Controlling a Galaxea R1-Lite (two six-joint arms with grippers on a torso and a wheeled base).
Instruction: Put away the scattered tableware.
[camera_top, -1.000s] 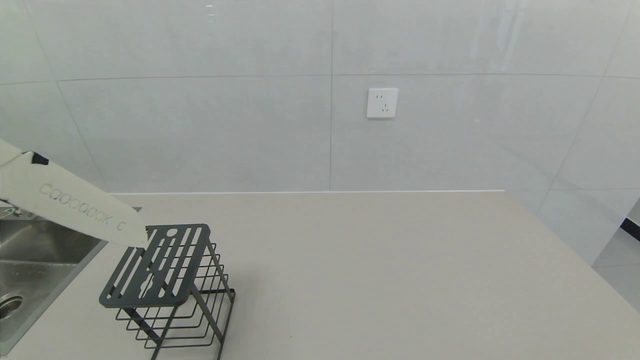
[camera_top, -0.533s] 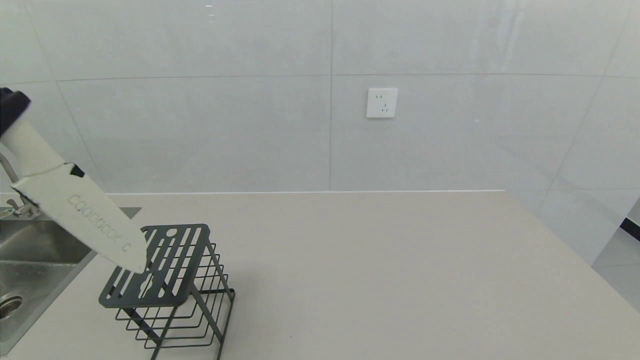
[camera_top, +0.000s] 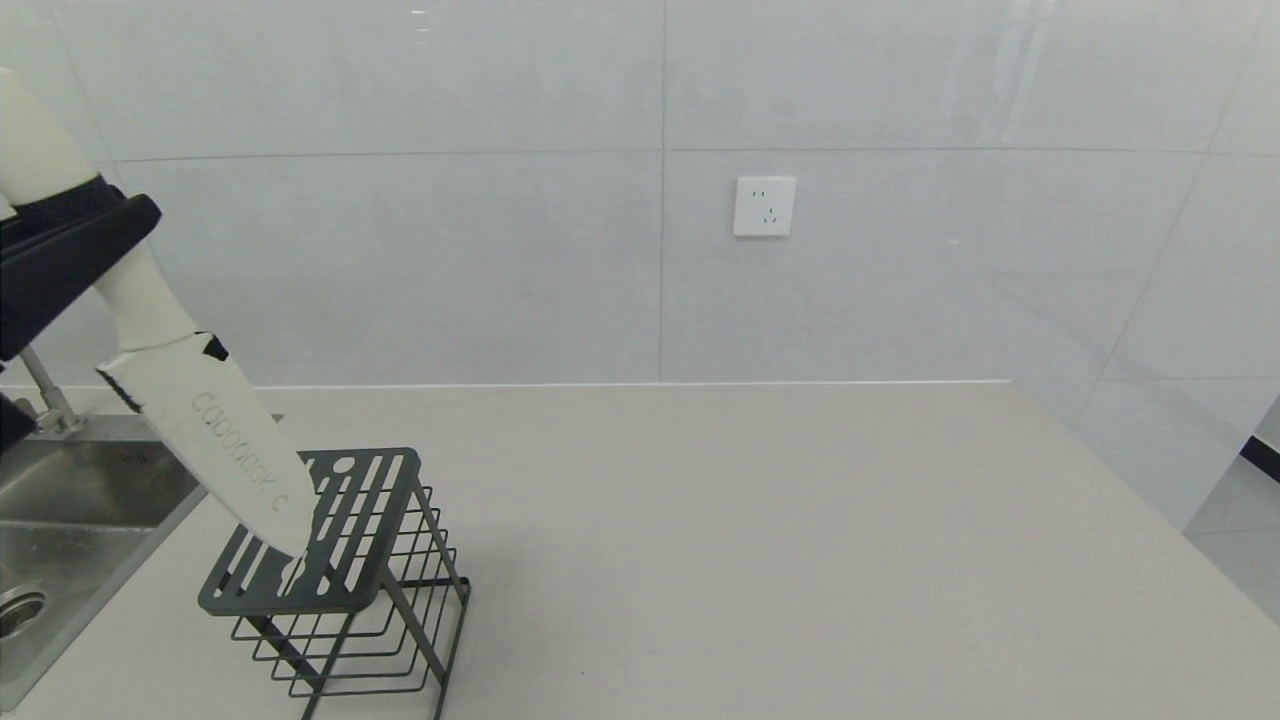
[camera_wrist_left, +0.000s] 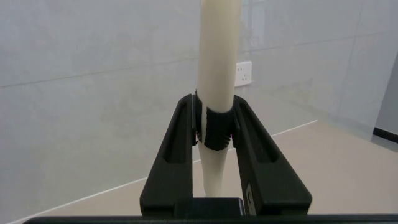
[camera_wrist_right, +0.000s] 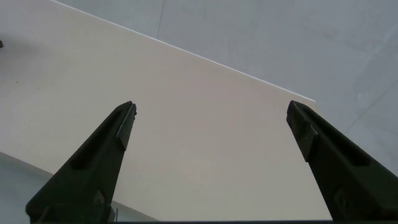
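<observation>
**While knife hangs tip-down at rack: handling notes**

White blade, pale handle, whole knife tilted. Tip sits at slotted top of black rack; can't tell if it's in a slot yet or just over one. L gripper clamped on handle approx. mid-length, one dark pad each side.

Blade looks ceramic: prob. light, stiff, brittle esp. at tip & edge. No side load, no knocking on metal. Handle smooth & round, could twist in grip. Hold on handle as now, never on blade. Rack is thin wire frame, prob. light, may slide or tip if blade jams in a slot.

R gripper spread wide, holding nothing, above bare counter.

Counter beige, matte, flat. Rack stands near its left end, just beside steel sink. Behind: grey tiled wall w/ white socket, well apart from rack. Counter ends at right, floor beyond.
</observation>
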